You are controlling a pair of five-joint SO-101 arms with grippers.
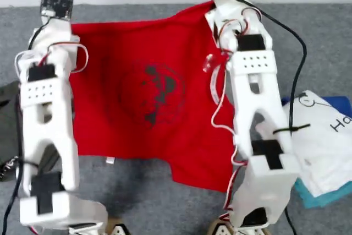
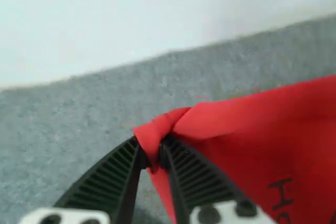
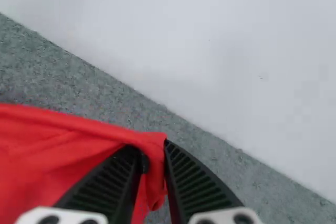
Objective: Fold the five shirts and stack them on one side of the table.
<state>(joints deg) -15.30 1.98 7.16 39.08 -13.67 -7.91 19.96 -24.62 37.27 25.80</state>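
Observation:
A red shirt [image 1: 148,92] with a dark print lies spread between my two arms on the grey table [image 1: 137,196]. My left gripper [image 2: 152,158] is shut on a bunched corner of the red shirt [image 2: 252,145] at the far left. Over at the far right, my right gripper [image 3: 152,163] pinches another corner of the red shirt [image 3: 58,145], close to the table's back edge. In the high view the left gripper [image 1: 58,23] and right gripper [image 1: 217,4] sit at the shirt's two far corners, with the cloth stretched between them.
A pile of folded shirts, white [image 1: 324,141] over teal and blue, lies at the right edge. A dark garment [image 1: 6,114] sits at the left edge. A white wall [image 3: 210,35] rises behind the table. Bare grey table lies near the arm bases.

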